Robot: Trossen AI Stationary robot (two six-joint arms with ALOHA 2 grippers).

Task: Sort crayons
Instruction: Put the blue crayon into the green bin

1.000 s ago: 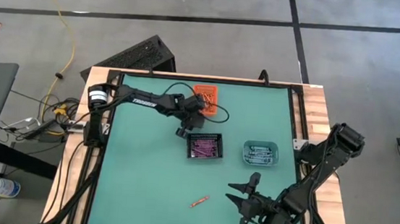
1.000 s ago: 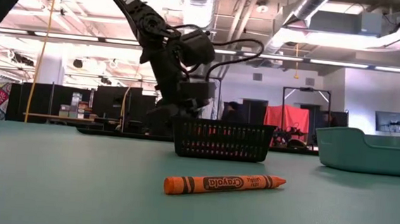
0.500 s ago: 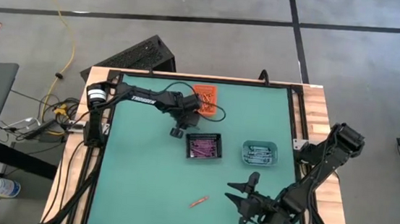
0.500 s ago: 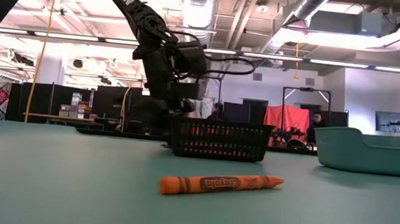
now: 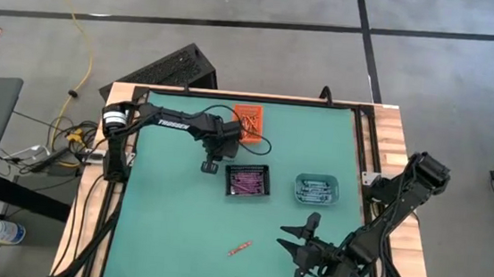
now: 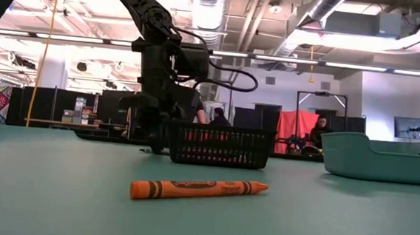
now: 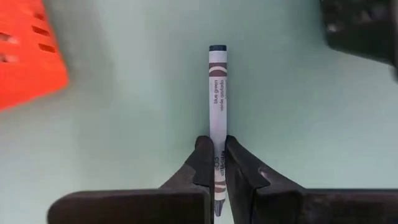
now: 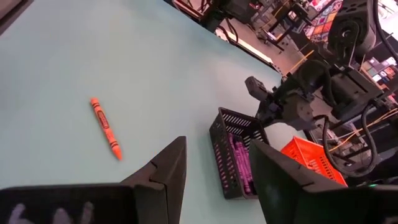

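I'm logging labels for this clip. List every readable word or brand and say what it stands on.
"blue green" and "verde azulado": on the wrapper of the blue-green crayon that the left gripper is shut on.
"TROSSEN": on the left arm; the low view shows only its last letters.
The print on the orange crayon is too blurred to read.
No other readable text.

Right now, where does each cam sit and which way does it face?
High: overhead, straight down; both arms, table.
Low: table height, level; left arm, orange crayon.
Left wrist: down on left gripper shut on blue-green crayon.
Right wrist: across the table past open right gripper.
Shared: orange crayon, black bin.
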